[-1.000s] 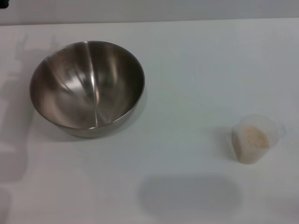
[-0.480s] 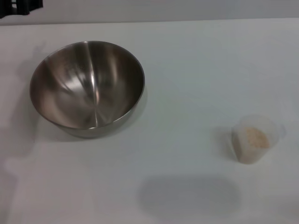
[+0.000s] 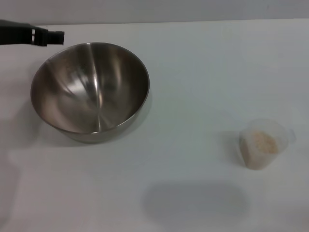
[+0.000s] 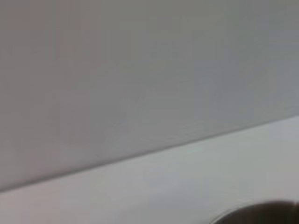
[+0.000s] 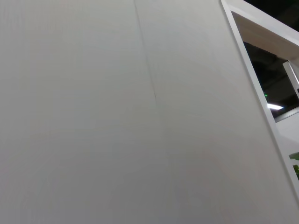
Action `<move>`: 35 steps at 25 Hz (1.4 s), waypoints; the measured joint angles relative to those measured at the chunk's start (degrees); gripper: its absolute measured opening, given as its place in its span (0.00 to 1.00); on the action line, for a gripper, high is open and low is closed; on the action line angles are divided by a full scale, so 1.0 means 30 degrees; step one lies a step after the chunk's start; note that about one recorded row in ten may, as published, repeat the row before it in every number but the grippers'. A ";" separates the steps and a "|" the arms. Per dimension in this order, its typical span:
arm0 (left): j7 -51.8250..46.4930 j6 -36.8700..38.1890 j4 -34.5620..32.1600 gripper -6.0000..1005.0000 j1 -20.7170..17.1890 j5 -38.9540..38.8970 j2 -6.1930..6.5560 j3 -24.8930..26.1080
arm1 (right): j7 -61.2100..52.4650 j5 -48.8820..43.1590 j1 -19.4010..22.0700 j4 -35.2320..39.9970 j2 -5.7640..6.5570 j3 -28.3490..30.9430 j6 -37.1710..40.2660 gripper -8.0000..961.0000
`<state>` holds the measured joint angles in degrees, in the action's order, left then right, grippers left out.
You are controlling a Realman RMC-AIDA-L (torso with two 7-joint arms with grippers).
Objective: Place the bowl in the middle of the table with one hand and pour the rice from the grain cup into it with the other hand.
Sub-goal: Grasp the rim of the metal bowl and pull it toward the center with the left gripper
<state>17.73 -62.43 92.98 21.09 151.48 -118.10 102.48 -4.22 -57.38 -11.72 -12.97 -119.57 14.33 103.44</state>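
White tabletop fills your head view: the table [image 3: 193,72] runs wide and flat. On its left half you have the bowl [image 3: 90,87], a big stainless-steel one, sitting upright with its brushed inside showing and nothing in it. It is off to the left, not in the middle of the table. Well apart from it, toward the right and nearer the robot, stands the grain cup [image 3: 263,143], upright, small and translucent, with the rice [image 3: 264,141] as a pale heap inside.

Your left gripper [image 3: 53,36] reaches in from the left edge, just beside the bowl's far-left rim; you cannot tell whether its fingers are spread or closed, and it holds nothing you can see. From the left wrist, only a sliver of the bowl's rim shows. Your right gripper is out of sight.
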 joint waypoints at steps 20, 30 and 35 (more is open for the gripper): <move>0.2541 -0.0463 -0.3468 0.85 0.0322 -0.1324 -0.0049 0.1873 | -0.0011 -0.0001 0.0128 0.0020 0.0042 0.0000 -0.0072 0.86; 0.2849 -0.0082 -0.4436 0.85 0.0561 -0.1152 -0.0043 0.1802 | -0.0010 -0.0001 0.0129 0.0074 0.0044 0.0000 -0.0575 0.86; 0.2960 0.0089 -0.4730 0.85 0.0646 -0.1147 -0.0016 0.1840 | -0.0009 -0.0003 0.0155 0.0076 0.0044 -0.0001 -0.0595 0.86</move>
<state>26.62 -62.17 78.79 23.03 148.04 -118.15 108.00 -4.25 -57.39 -11.25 -12.74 -119.44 14.32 101.65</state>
